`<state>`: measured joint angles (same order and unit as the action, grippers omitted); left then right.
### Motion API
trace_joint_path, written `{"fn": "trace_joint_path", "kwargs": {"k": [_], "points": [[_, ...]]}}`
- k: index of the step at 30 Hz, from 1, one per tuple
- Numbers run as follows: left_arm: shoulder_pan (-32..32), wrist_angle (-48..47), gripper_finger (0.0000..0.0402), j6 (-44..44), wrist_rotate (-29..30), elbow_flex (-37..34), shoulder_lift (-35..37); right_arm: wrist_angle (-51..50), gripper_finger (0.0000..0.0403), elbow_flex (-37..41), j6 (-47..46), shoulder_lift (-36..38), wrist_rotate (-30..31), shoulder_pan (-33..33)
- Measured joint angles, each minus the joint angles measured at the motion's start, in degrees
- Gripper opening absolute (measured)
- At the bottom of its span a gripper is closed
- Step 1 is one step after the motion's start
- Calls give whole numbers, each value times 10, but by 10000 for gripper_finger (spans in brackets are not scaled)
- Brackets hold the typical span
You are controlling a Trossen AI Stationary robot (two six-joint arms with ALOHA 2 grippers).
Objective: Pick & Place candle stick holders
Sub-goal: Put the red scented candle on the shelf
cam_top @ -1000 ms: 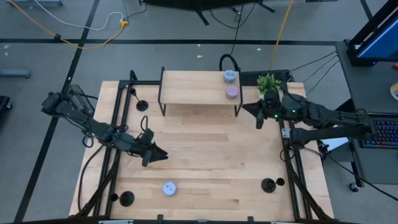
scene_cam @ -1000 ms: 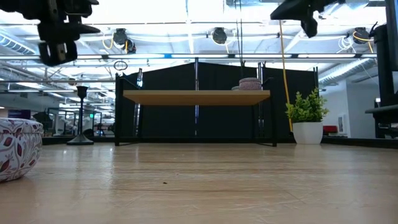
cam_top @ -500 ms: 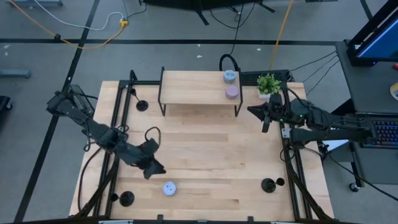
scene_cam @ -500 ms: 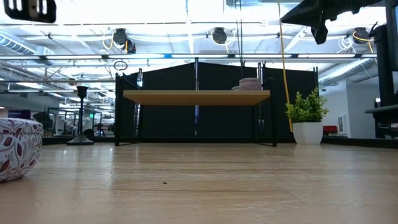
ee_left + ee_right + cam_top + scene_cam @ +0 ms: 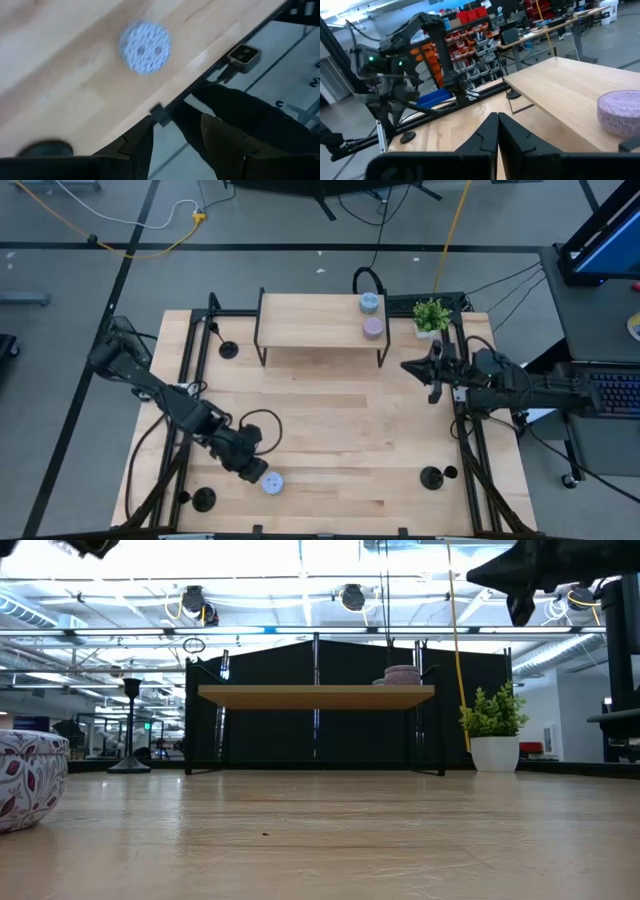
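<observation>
Three matte-black candle stick holders stand on their disc bases on the wooden table: one at the far left [image 5: 228, 350], one at the near left corner [image 5: 204, 500] and one at the near right [image 5: 432, 477]. The far-left one shows upright in the low view [image 5: 131, 725]. My left gripper [image 5: 257, 469] is open and empty, in the air beside a white patterned puck [image 5: 271, 483]; in its wrist view [image 5: 175, 131] the puck [image 5: 145, 46] lies ahead. My right gripper [image 5: 432, 378] is shut and empty, in the air at the table's right side [image 5: 496, 125].
A low wooden shelf [image 5: 320, 320] stands at the far edge, with a blue puck [image 5: 369, 302] and a lavender puck [image 5: 372, 327] on it. A green potted plant [image 5: 431, 313] stands at the far right. Black frame rails [image 5: 470, 450] run along both sides.
My left gripper has swung from the table's left middle toward the near edge and has come up beside the white patterned puck, leaving the low view's top. My right gripper has drawn back a little toward the table's right edge.
</observation>
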<state>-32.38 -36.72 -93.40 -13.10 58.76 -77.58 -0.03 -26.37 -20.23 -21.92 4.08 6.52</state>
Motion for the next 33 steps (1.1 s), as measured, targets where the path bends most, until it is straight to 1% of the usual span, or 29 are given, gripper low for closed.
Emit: {"fn": "trace_joint_path", "kwargs": {"k": [2, 4, 8, 10, 13, 15, 24, 28, 33], "points": [[-3, 0, 170, -28, -9, 0, -9, 0, 1, 12, 1, 15, -3, 0], [-8, 3, 170, -51, -9, 0, -16, 0, 1, 23, 4, 31, -13, 0], [-23, 9, 170, -96, -6, 0, -22, 1, 1, 42, 1, 66, -13, 0], [-29, 17, 170, -117, 5, 0, -21, 1, 1, 49, 0, 82, -13, 0], [-40, 29, 170, -140, 41, 0, -21, 1, 1, 57, 0, 98, -13, 0], [-46, 42, 170, -144, 63, 0, -21, 1, 1, 60, -1, 106, -13, 0], [-49, 44, 170, -130, 114, 0, -21, 0, 2, 61, 0, 110, -12, 0], [-49, 51, 170, -133, 117, 0, -21, 0, 2, 61, 0, 110, -12, 0], [-48, 38, 171, -135, 117, 0, -21, 0, 2, 61, 0, 109, -12, 0]]}}
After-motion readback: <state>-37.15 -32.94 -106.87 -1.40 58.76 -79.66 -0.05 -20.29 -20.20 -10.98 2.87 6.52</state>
